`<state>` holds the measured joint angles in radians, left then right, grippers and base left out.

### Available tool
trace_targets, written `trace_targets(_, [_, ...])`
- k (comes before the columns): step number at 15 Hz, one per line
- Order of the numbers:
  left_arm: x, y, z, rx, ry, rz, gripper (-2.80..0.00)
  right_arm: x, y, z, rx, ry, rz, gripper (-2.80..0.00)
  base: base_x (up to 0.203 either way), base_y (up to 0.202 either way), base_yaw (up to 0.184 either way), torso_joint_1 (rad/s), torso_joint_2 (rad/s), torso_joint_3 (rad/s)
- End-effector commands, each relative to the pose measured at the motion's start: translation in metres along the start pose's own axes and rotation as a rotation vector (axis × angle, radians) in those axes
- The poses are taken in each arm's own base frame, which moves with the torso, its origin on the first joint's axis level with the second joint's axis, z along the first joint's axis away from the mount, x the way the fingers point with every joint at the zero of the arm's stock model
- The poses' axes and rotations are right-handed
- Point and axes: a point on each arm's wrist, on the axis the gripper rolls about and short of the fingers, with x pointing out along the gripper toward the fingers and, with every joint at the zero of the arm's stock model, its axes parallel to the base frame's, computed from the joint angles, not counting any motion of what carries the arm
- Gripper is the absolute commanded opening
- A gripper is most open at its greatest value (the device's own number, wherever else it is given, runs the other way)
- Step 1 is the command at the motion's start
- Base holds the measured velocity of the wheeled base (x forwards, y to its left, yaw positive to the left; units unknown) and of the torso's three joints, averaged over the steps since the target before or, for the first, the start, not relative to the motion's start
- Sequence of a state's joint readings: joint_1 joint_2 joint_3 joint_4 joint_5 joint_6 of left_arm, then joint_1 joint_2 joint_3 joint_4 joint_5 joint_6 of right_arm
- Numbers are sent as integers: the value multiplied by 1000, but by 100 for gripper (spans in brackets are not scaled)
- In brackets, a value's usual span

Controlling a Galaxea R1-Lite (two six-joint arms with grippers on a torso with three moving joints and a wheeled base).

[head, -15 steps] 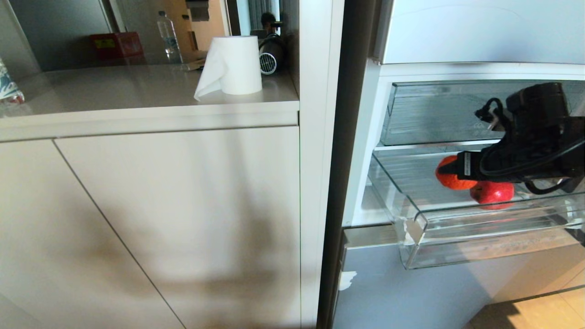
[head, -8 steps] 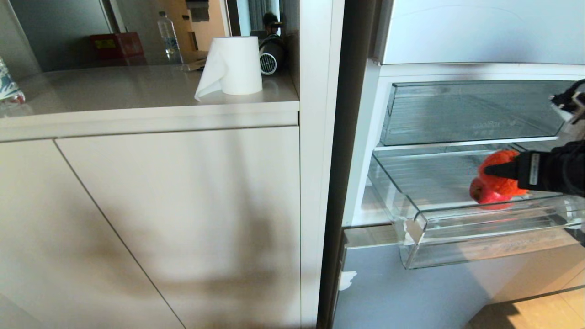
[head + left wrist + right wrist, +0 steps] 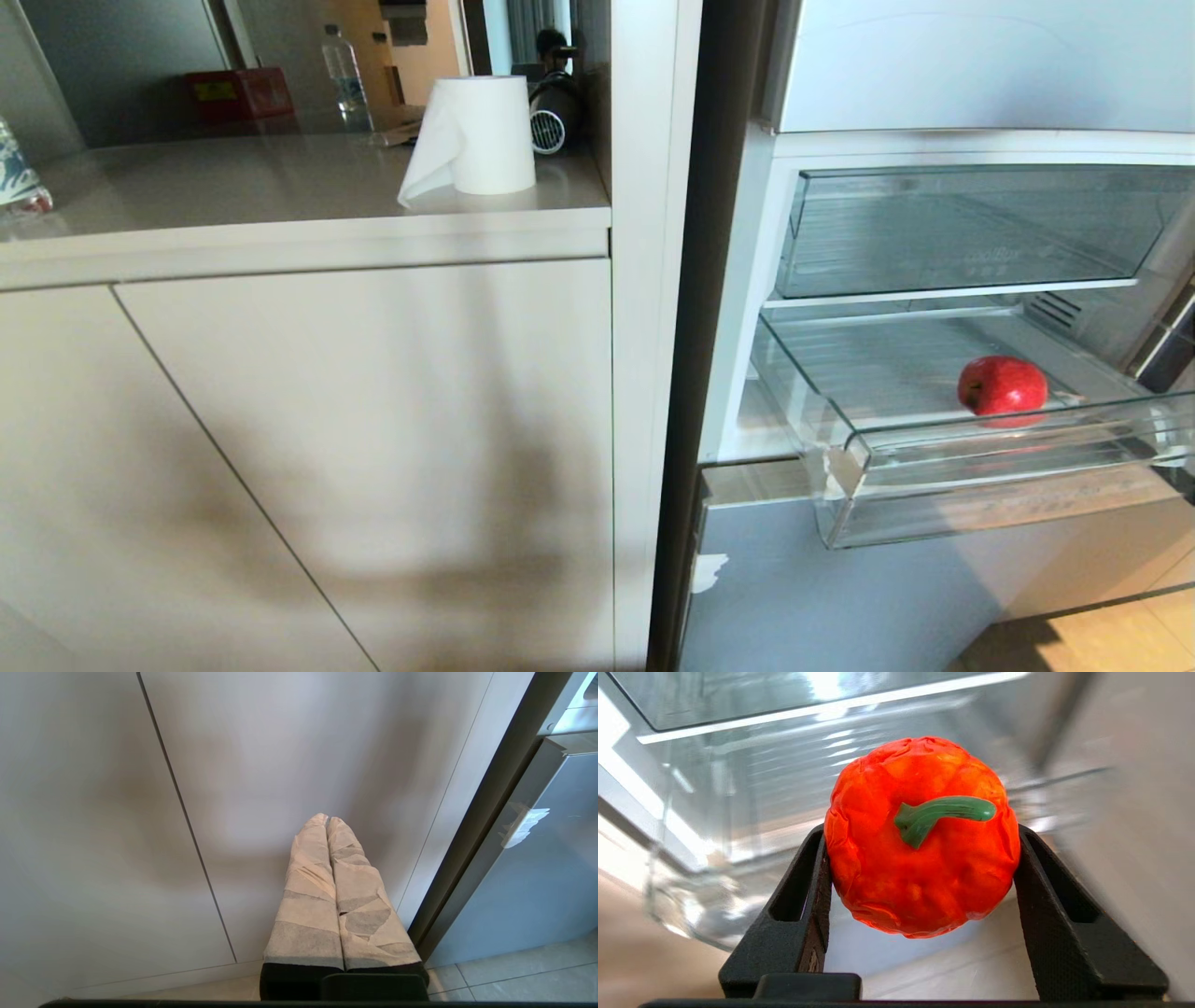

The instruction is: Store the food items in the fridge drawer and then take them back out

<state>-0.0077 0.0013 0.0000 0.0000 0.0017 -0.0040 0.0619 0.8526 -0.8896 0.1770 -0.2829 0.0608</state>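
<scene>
The clear fridge drawer (image 3: 845, 439) is pulled out, with a glossy red apple (image 3: 1002, 385) resting on its ribbed floor near the front lip. My right gripper (image 3: 920, 840) is out of the head view; in its wrist view it is shut on the orange-red fruit (image 3: 920, 868) with a green stem (image 3: 943, 812), held in the air in front of the drawer (image 3: 691, 858). My left gripper (image 3: 327, 820) is parked low by the cabinet front, its taped fingers pressed together on nothing.
An upper clear bin (image 3: 971, 233) sits above the drawer. A pale-blue panel (image 3: 840, 597) lies below it. Left of the fridge stands a cabinet (image 3: 327, 448) with a counter holding a paper roll (image 3: 476, 135) and a bottle (image 3: 344, 75).
My right gripper has lifted the orange-red fruit out of the drawer and drawn back to the right, out of the head view. The apple stays in place.
</scene>
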Motion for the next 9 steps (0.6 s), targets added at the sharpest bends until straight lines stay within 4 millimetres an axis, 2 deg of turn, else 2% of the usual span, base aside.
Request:
trace_targets(1, [0, 0, 0, -1, 0, 0, -280, -51, -17, -22, -52, -121, -40, -280, 0, 0, 0, 0, 0, 0])
trace_targets(2, [0, 0, 0, -1, 0, 0, -280, -55, -20, -38, -92, -109, -68, -280, 0, 0, 0, 0, 0, 0])
trace_targets(4, [0, 0, 0, -1, 0, 1, -280, -60, -23, -56, -127, -94, -127, -280, 0, 0, 0, 0, 0, 0])
trace_targets(9, [0, 0, 0, -1, 0, 0, -280, -53, -23, -78, -124, -34, -169, -280, 0, 0, 0, 0, 0, 0])
